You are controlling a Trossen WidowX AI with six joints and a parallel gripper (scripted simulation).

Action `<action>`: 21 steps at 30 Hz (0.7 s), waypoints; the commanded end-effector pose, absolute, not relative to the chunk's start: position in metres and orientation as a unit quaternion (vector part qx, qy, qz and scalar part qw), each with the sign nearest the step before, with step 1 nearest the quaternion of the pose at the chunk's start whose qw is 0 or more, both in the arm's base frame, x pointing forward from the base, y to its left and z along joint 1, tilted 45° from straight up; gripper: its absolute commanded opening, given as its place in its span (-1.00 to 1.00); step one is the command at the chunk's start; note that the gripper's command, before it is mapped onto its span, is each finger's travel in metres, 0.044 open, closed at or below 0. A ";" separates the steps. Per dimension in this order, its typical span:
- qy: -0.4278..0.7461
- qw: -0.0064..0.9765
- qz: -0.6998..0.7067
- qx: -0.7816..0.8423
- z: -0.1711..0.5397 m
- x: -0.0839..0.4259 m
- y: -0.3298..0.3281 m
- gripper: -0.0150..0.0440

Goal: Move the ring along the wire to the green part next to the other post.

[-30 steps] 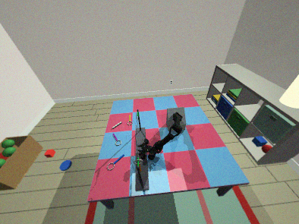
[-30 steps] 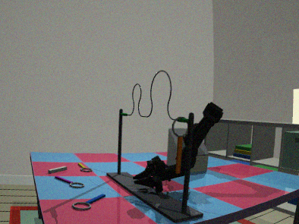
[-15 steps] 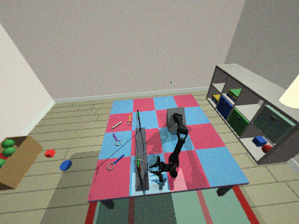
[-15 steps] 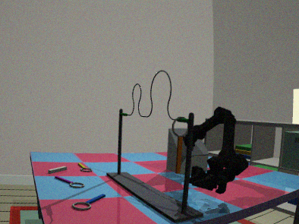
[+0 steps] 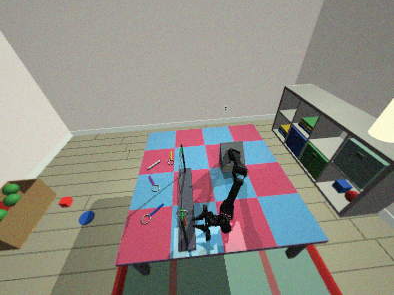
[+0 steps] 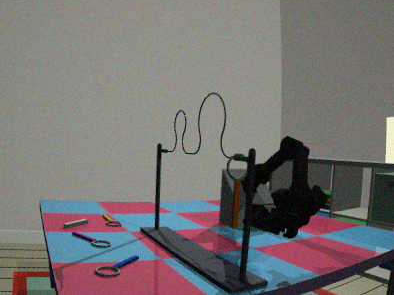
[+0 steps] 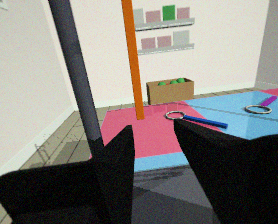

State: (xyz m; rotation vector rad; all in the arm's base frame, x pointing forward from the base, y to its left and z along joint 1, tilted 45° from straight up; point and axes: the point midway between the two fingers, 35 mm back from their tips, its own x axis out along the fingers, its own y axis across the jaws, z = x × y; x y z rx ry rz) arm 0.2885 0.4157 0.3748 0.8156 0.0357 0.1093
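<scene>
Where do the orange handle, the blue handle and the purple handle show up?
Orange handle (image 5: 184, 222) (image 6: 236, 204) (image 7: 133, 60): top, exterior and wrist views, on its shaft.
Blue handle (image 5: 157, 210) (image 6: 127, 262) (image 7: 206, 122): all three views, mid-length.
Purple handle (image 5: 152, 180) (image 6: 83, 237) (image 7: 269, 101): all three views, on its bar.
</scene>
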 end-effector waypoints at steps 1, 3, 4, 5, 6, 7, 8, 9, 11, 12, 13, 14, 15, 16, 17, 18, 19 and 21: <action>0.017 0.914 0.062 0.401 0.390 0.290 0.413 0.05; 0.017 0.914 0.062 0.401 0.390 0.290 0.413 0.05; 0.017 0.914 0.062 0.401 0.390 0.290 0.414 0.05; 0.017 0.914 0.062 0.401 0.390 0.291 0.414 0.05; 0.017 0.914 0.062 0.401 0.390 0.292 0.414 0.05; 0.017 0.914 0.062 0.401 0.390 0.293 0.414 0.05; 0.017 0.914 0.062 0.401 0.390 0.295 0.415 0.05; 0.017 0.914 0.062 0.401 0.390 0.296 0.415 0.05; 0.017 0.914 0.062 0.401 0.390 0.299 0.416 0.05; 0.017 0.914 0.062 0.401 0.390 0.301 0.416 0.05; 0.017 0.914 0.062 0.401 0.391 0.303 0.416 0.05; 0.017 0.914 0.062 0.401 0.391 0.304 0.417 0.05; 0.017 0.914 0.062 0.401 0.391 0.306 0.417 0.05; 0.016 0.914 0.062 0.401 0.391 0.307 0.417 0.05; 0.016 0.914 0.062 0.401 0.391 0.309 0.418 0.05; 0.016 0.914 0.062 0.401 0.391 0.310 0.418 0.05; 0.016 0.914 0.062 0.401 0.391 0.312 0.418 0.05; 0.016 0.914 0.062 0.401 0.391 0.315 0.419 0.05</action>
